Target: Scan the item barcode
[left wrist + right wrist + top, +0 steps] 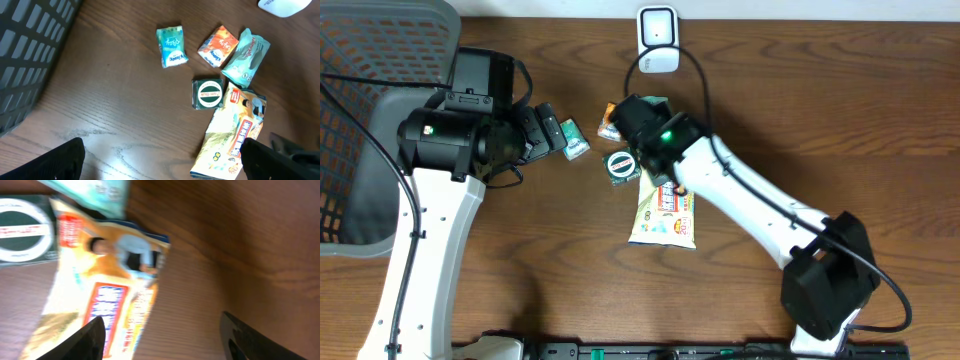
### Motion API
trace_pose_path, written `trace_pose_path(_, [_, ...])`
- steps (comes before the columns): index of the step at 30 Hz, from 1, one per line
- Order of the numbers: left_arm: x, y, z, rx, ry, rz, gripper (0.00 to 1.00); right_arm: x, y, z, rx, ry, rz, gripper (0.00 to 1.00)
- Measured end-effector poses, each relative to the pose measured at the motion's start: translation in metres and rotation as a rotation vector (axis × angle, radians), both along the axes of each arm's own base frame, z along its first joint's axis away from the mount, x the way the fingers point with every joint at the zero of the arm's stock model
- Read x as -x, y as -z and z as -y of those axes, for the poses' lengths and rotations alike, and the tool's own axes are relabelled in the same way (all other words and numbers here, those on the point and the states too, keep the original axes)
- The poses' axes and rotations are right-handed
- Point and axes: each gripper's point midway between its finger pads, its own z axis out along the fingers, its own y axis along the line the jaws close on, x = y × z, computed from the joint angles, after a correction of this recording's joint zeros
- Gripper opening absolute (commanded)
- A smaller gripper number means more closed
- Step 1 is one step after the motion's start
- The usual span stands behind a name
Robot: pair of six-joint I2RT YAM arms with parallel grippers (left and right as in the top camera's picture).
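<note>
Right wrist: right fingers (85,340) parted, empty, above snack bag (100,295); left fingers (55,160) wide, empty. Grasp pending: close on bag, lift toward scanner (658,40).

dark green square packet (620,166) touches yellow plastic snack bag (668,225) | white box scanner (658,38) behind them | grey mesh basket (380,40) far left

I see a dark brown wood-grain table (520,260), a pale wall strip (820,8) along its far edge, a grey mesh basket (360,120) at left
</note>
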Motion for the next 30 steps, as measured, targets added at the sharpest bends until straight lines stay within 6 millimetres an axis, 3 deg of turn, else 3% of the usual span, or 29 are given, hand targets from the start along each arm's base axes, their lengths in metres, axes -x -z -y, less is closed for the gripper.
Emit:
trace_pose_path(4, [0.0, 0.0, 0.0, 0.0, 0.0, 0.0, 0.97, -0.009, 0.007, 0.019, -0.092, 0.065, -0.074, 0.75])
trace_pose_path(7, [0.0, 0.0, 0.0, 0.0, 0.0, 0.0, 0.98, -0.011, 0.02, 0.011, -0.272, 0.053, -0.169, 0.88])
trace_pose_path(10, [0.0, 0.0, 0.0, 0.0, 0.0, 0.0, 0.98, 0.0, 0.041, 0.001, -0.377, 0.032, -0.255, 0.98])
trace_pose_path(16, [0.0, 0.0, 0.0, 0.0, 0.0, 0.0, 0.98, 0.023, 0.09, -0.016, -0.502, 0.062, -0.331, 0.91])
trace_pose_path(18, [0.0, 0.0, 0.0, 0.0, 0.0, 0.0, 0.98, 0.031, 0.108, -0.015, -0.504, 0.095, -0.344, 0.78])
trace_pose_path(20, [0.0, 0.0, 0.0, 0.0, 0.0, 0.0, 0.98, 0.032, 0.114, -0.015, -0.505, 0.113, -0.339, 0.42])
trace_pose_path(22, [0.0, 0.0, 0.0, 0.0, 0.0, 0.0, 0.98, 0.032, 0.116, -0.021, -0.526, 0.121, -0.344, 0.15])
trace_pose_path(23, [0.0, 0.0, 0.0, 0.0, 0.0, 0.0, 0.98, 0.033, 0.115, -0.023, -0.536, 0.126, -0.348, 0.08])
trace_pose_path(25, [0.0, 0.0, 0.0, 0.0, 0.0, 0.0, 0.98, 0.033, 0.113, -0.024, -0.541, 0.133, -0.355, 0.01])
trace_pose_path(30, [0.0, 0.0, 0.0, 0.0, 0.0, 0.0, 0.98, 0.03, 0.099, -0.01, -0.442, 0.176, -0.362, 0.01])
